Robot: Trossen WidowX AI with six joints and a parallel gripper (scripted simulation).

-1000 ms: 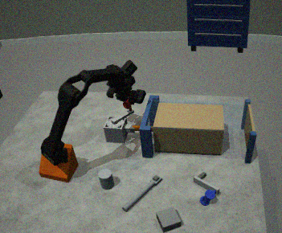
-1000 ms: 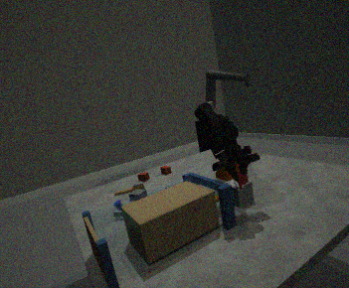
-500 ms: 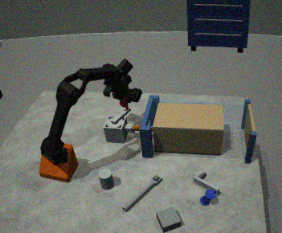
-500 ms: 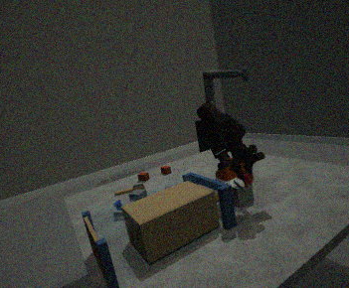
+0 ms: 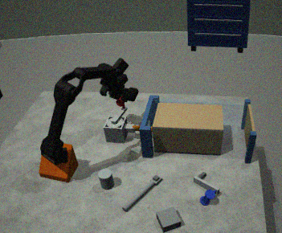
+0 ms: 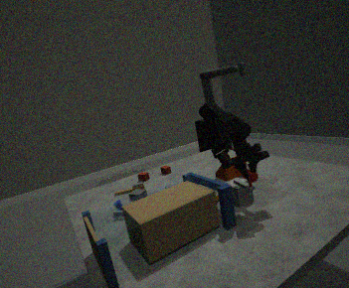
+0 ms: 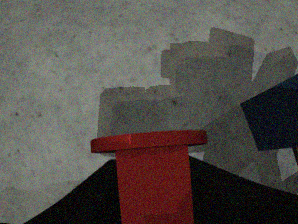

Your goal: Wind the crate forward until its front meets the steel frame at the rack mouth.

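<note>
My black gripper (image 5: 124, 98) (image 6: 251, 171) clamps the red crank knob (image 5: 120, 102) (image 7: 155, 180) so I can turn the grey metal winch (image 5: 116, 132) (image 6: 245, 197). The tan box-shaped crate (image 5: 188, 128) (image 6: 173, 220) sits at its three o'clock in the top view, near the blue steel frame (image 5: 147, 141) (image 6: 227, 206).

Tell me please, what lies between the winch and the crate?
The blue steel frame stands between the winch and the crate, with an orange piece on the winch side. The top view shows this.

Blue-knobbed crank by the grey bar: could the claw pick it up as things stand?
Probably not yet: the claw is shut on a red knob over the winch. Once freed, nothing visible blocks the blue-knobbed crank.
</note>
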